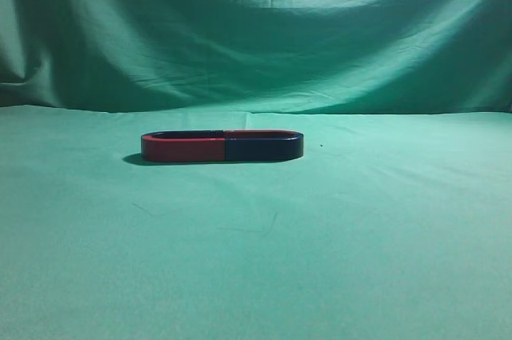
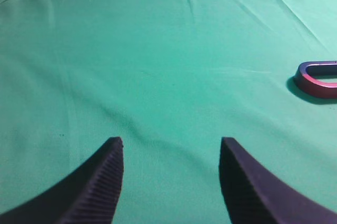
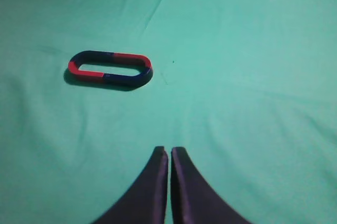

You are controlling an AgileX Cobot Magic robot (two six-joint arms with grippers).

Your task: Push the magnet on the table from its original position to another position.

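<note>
Magnet (image 3: 110,69) lies on the cloth ahead and left of the right gripper (image 3: 169,153), long axis crosswise to it; fingertips pressed together, apparently the nearer. The left gripper (image 2: 171,145), spread, sees only its end.

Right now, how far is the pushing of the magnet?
Nothing looks done yet: the magnet lies flat on the green cloth, untouched. The right gripper, fingers together, hangs short of it; the left gripper is open, off to the side. The whole push remains.
</note>
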